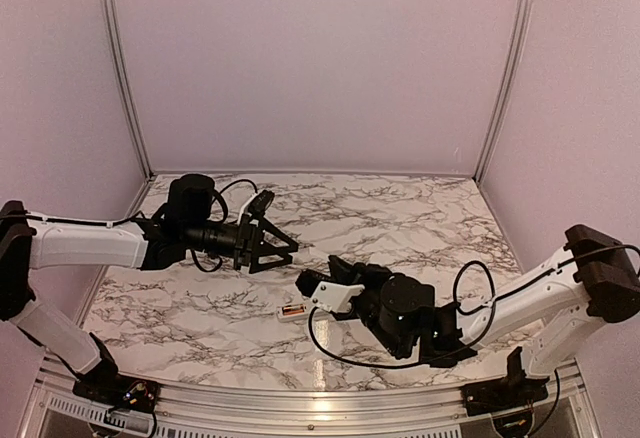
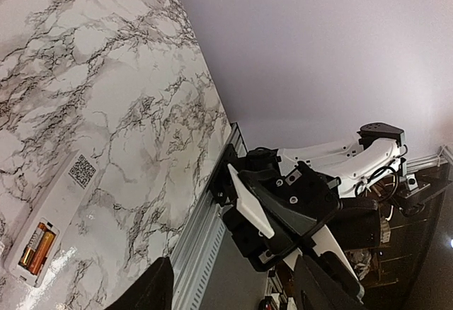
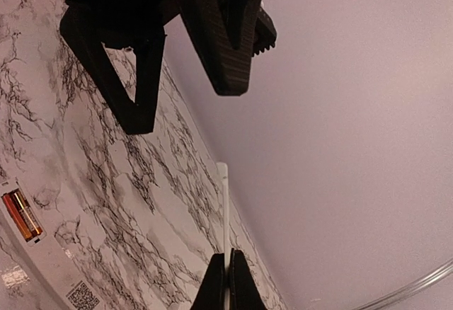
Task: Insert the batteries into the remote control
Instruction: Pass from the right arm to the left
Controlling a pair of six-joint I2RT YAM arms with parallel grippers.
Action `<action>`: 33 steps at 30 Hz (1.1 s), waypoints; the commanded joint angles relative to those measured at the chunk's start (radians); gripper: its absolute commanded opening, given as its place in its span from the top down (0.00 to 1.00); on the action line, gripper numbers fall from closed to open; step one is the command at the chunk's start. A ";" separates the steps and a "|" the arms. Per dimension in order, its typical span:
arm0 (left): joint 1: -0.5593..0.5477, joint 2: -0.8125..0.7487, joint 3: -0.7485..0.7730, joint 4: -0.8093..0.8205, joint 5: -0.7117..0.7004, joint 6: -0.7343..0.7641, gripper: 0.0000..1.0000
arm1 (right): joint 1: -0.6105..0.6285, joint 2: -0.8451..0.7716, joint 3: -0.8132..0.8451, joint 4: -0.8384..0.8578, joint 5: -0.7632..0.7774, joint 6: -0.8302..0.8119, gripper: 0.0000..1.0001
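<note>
Marble table [image 1: 420, 208] holds the remote [image 2: 64, 204], two batteries [image 2: 37, 248] seated inside. Beside it, the right gripper [image 3: 226, 267] pinches a thin white cover [image 3: 223, 182]; above it the left gripper [image 1: 280, 228] hangs, jaws apart.

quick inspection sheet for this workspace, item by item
surface: marble-pattern table, glossy
job's things: remote control lies back up on the table, compartment open, two batteries seated inside
clutter: nothing seen
grippers: left gripper open, empty; right gripper shut on a thin white panel, likely the battery cover
cables: black cables loop off both arms
surroundings: plain lilac walls, metal frame posts
</note>
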 commanded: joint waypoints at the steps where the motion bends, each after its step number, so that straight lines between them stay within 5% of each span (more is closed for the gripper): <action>1: -0.009 0.048 0.024 0.038 0.034 -0.036 0.40 | 0.034 0.037 -0.017 0.151 0.066 -0.148 0.99; 10: -0.041 0.097 0.054 0.106 0.060 -0.093 0.45 | 0.059 0.124 -0.036 0.328 0.107 -0.299 0.99; 15: -0.065 0.136 0.070 0.127 0.079 -0.106 0.62 | 0.061 0.174 -0.040 0.416 0.130 -0.371 0.98; 33: -0.078 0.177 0.086 0.184 0.102 -0.163 1.00 | 0.079 0.292 -0.074 0.781 0.149 -0.619 0.95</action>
